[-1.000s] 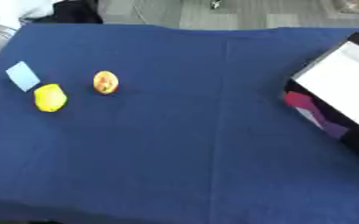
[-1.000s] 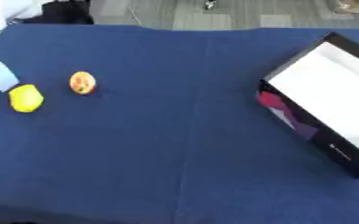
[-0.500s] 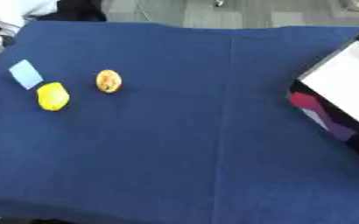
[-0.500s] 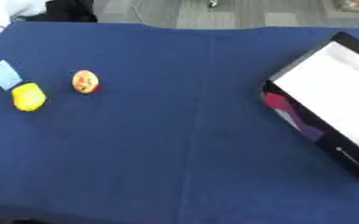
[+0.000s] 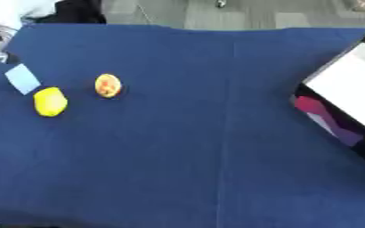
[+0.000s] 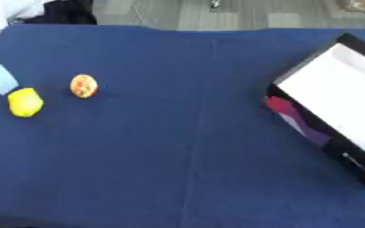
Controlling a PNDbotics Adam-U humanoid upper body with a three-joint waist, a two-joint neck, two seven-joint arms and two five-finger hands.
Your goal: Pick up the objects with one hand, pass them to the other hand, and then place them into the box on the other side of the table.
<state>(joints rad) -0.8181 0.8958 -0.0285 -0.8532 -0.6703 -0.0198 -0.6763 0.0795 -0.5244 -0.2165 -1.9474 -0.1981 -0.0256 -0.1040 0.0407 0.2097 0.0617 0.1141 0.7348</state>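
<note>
Objects for the handover sit at my left on the dark blue tablecloth [image 5: 178, 156]: a yellow lemon-shaped piece [image 5: 50, 101] nearest me, an orange round fruit-like piece [image 5: 107, 85] just beside it, and a pale blue flat card [image 5: 22, 79] behind the lemon. Across on my right lies the black box with white inside [image 6: 338, 104]. Neither hand appears in my views, so I cannot tell their state.

You get even, soft light with barely any shadow. Both views are blurred throughout. The box's white inside [image 6: 341, 93] glares bright against the dark blue cloth [image 5: 178, 147].
</note>
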